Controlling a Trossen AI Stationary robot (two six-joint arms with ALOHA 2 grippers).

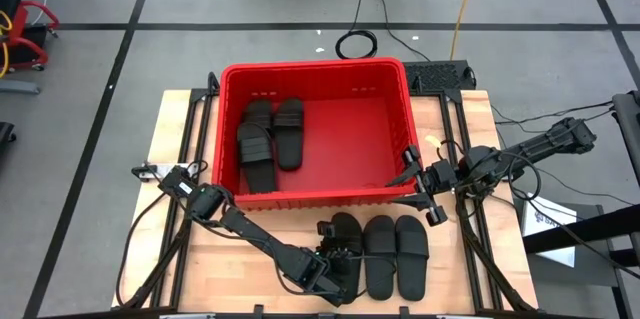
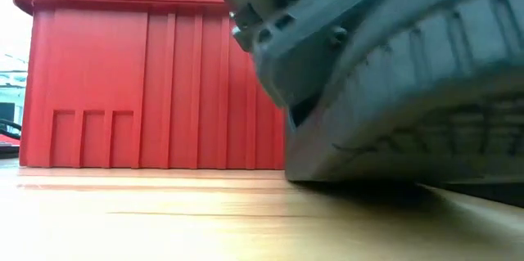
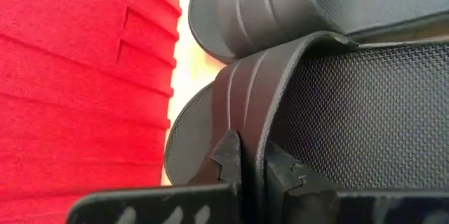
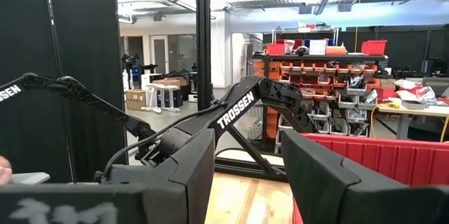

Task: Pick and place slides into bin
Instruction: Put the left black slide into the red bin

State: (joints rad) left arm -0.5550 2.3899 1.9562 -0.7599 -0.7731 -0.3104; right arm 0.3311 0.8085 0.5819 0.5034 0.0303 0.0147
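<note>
Black rubber is pinched between the fingers of the left gripper (image 1: 340, 262): in the left wrist view the two dark fingertips (image 3: 231, 157) are closed on the ribbed strap of the leftmost slide (image 3: 337, 126), one tip outside the strap and one beneath it. In the high view this gripper is seen low at the near edge of the table (image 1: 170, 199), over the leftmost of three slides laid side by side on the wood. The middle slide (image 1: 379, 255) and the right slide (image 1: 411, 256) lie just beside it, toes pointing toward the bin. In the low view much of the frame is filled by the grey sole of the held slide, close to the tabletop.

Behind the row, the bin (image 1: 315, 71) is seen standing in the middle of the table, its red ribbed wall close to the held slide in the left wrist view. Three slides (image 1: 270, 139) can be made out lying on its floor toward the left side, two beside each other and a third partly over the left one.

The right gripper (image 1: 418, 187) is held just outside the bin's near right corner, above the table, with its fingers spread apart and nothing between them. In the right wrist view the bin's rim is seen past them.
</note>
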